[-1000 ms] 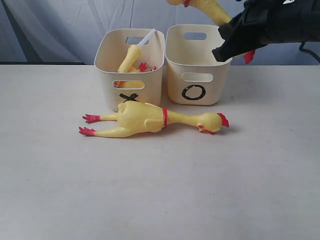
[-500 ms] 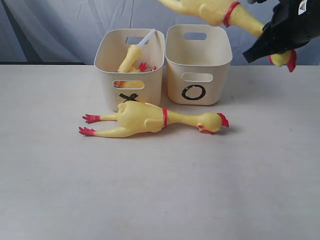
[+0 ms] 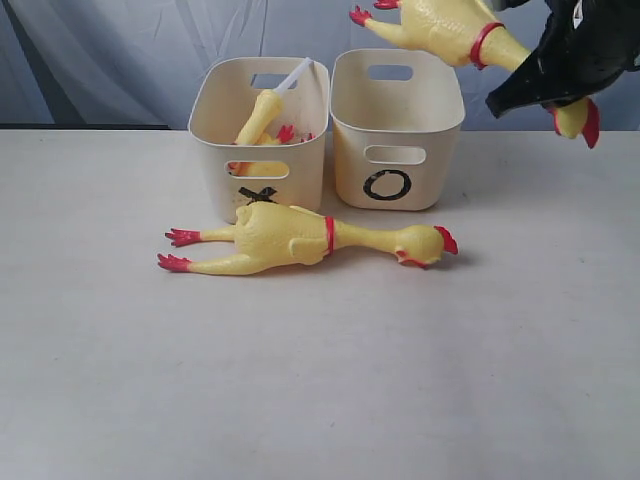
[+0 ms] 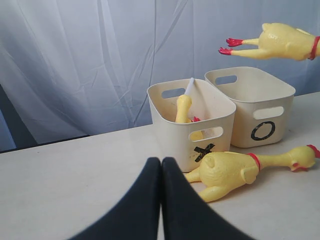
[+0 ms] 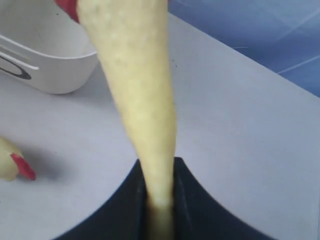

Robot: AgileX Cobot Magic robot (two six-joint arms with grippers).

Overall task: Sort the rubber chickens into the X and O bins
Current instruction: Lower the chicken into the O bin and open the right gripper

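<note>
**Inspector:** Status of the right gripper [image 3: 528, 88]?

**Recorder:** Clamped on the neck of the held chicken [image 3: 448, 24], between the red neck band and the head. The bird hangs in the air above the O bin [image 3: 440, 165], tilted, with its feet toward the desk's left edge. Its head droops past the jaws on the right-edge side.

**Inspector:** The left gripper [image 4: 161, 162]?

**Recorder:** Closed, fingers pressed together with nothing between them. It sits high over the desk [image 3: 320, 390], short of the bins.

**Inspector:** Position of the bins?

**Recorder:** Side by side near the desk's far edge, about midway along it. The X bin [image 3: 213, 165] is on the left-edge side and the O bin on the right-edge side. Whether their walls touch cannot be told.

**Inspector:** Remaining birds?

**Recorder:** The lying chicken [image 3: 288, 238] rests flat on the desk just in front of the bins, feet toward the left edge and head toward the right. Contact with the X bin cannot be confirmed. A binned chicken [image 3: 258, 116] leans upright inside the X bin, with red parts beside it. The number of birds in that bin cannot be determined.
</note>
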